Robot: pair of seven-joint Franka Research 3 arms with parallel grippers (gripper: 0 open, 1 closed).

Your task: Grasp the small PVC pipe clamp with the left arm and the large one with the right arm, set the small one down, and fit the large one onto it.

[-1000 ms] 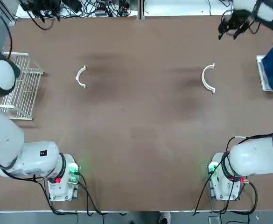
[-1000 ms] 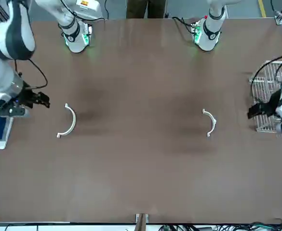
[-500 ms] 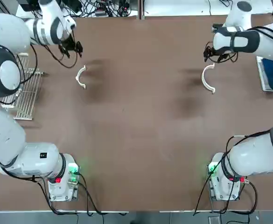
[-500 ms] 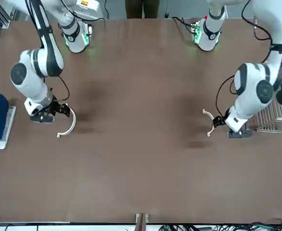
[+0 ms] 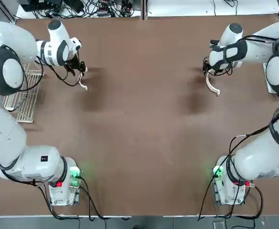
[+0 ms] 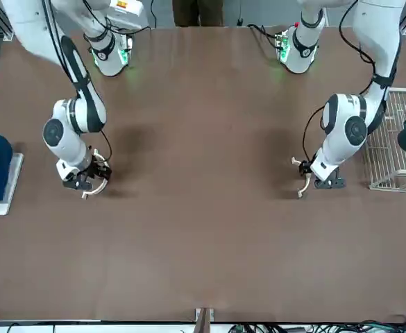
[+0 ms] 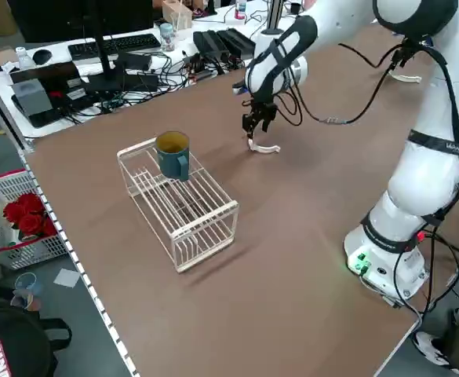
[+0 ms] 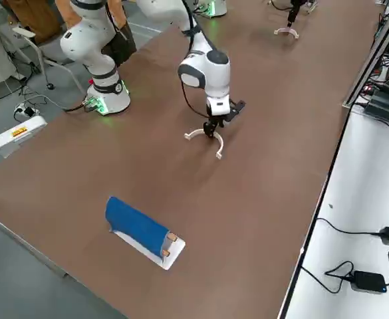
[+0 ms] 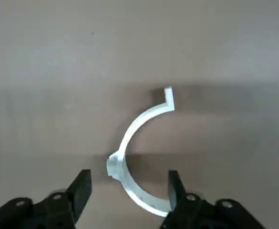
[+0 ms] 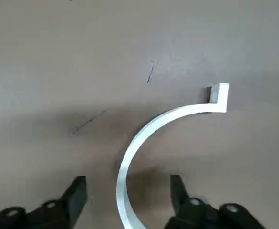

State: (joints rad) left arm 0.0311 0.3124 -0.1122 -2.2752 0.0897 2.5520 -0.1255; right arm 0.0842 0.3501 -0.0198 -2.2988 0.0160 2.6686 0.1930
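Over on the left, the left gripper (image 9: 125,183) hung low over the small PVC pipe clamp (image 9: 136,156), its fingers (image 9: 81,186) spread wide to either side of the arc's lower half. The clamp lay flat on the table (image 5: 144,119), far-left region, with a wire rack (image 5: 21,90) well off to its side. By the look of it, this thin white half-ring would be light and springy, and slick too; a pinch across the band near mid-arc seemed safest, since the ends could flex or skid.

Across on the right, the right gripper (image 10: 128,191) was down over the large one (image 10: 153,148), fingers likewise wide apart and straddling the band. It lay flat, far-right region, nothing yet lifted. Same judgement there: a wider arc, so more give; gripping the stiff middle of the band should keep it from twisting.
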